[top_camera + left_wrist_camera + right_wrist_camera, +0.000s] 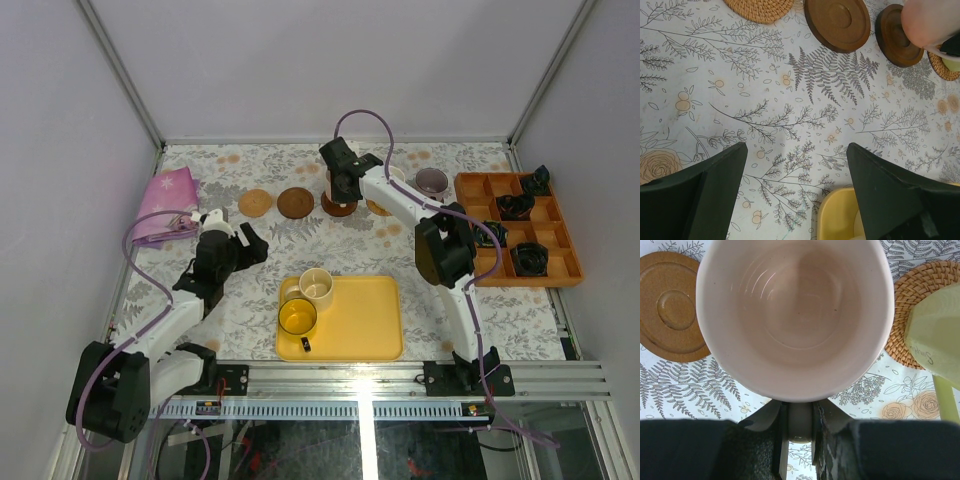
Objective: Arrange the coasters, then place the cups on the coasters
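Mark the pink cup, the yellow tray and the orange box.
pink cup (pixel 795 315): right wrist view, on the cup's inside floor.
yellow tray (pixel 362 322): top view, on the bare floor of its right half.
orange box (pixel 476 190): top view, on the empty far-left compartment.

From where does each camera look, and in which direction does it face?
Top camera: above and behind the arms, looking down on the table; both arms show.
Left wrist: on the left arm, facing down at the table; the open left gripper frames the bottom.
Right wrist: on the right arm, looking down into the pink cup; the right gripper holds its handle.
Shared: both wrist views show the bare brown coaster and the pink cup.
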You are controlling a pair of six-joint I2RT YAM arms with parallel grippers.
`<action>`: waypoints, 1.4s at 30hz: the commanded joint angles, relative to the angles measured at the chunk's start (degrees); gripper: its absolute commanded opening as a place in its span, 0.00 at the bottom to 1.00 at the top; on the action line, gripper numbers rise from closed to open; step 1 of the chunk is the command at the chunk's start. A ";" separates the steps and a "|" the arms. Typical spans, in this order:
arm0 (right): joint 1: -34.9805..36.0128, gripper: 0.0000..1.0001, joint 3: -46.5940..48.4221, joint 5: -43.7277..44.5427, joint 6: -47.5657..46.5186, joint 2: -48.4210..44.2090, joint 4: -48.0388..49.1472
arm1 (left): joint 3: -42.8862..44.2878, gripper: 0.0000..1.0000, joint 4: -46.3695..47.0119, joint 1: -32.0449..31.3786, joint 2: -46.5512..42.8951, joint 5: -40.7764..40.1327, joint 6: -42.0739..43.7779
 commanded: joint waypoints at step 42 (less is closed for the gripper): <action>-0.20 0.00 -9.29 0.03 2.62 -4.99 7.47 | 0.98 0.81 1.03 -0.33 0.41 -0.54 0.31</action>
